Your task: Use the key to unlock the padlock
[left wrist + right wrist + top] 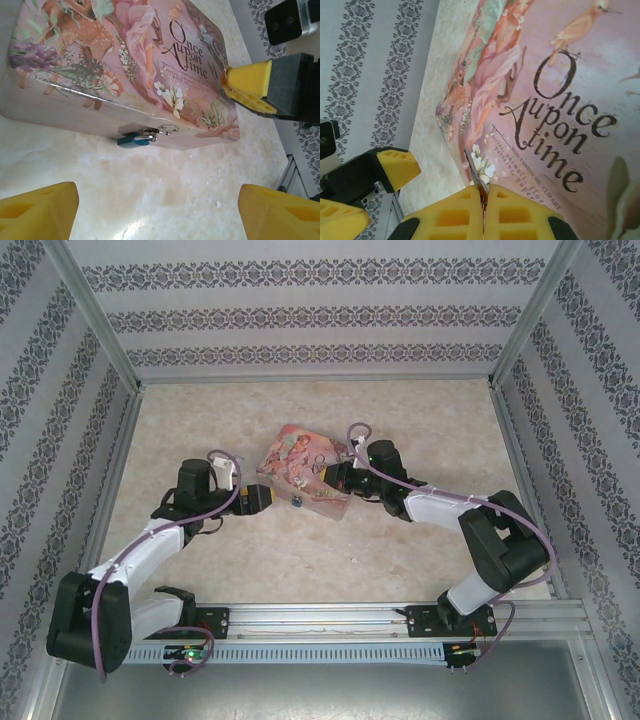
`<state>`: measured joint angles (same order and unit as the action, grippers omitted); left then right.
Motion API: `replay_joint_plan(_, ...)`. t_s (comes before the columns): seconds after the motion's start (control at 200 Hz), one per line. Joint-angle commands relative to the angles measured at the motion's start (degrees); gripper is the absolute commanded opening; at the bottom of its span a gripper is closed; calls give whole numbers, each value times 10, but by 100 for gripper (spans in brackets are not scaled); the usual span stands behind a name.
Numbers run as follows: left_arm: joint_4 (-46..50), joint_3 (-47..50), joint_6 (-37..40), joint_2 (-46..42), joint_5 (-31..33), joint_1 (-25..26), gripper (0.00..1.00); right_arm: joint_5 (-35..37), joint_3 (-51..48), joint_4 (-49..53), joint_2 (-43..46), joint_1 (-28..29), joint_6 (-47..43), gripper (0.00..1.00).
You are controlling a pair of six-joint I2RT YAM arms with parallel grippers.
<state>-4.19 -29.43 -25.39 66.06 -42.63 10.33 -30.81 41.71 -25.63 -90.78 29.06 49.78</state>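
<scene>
Right end effector [483, 212]: pads pressed together, clamped on key [476, 175]. Thin blade sticks out past pads, over lid of pink box [560, 100].

Left end effector [160, 215]: fingers wide apart, nothing between them, well above bench [150, 190], facing box front.

Padlock [132, 141]: on silvery latch below lid edge on box front wall, teal body turned sideways.

Bench pale, marbled, glossy; few white crumbs [218, 204] near box corner.

Walls [320, 315]: light paper with dark ornamental stripes. Aluminium posts [93, 315] at corners.
</scene>
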Motion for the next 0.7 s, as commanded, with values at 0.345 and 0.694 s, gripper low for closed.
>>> replay_joint_plan(0.345,-238,-15,-113,170,-45,1,77,-2,-16,-7,-30,-27,-6,0)
replay_joint_plan(0.694,-258,-81,-108,263,-39,2,76,-8,17,16,-63,-44,-28,0)
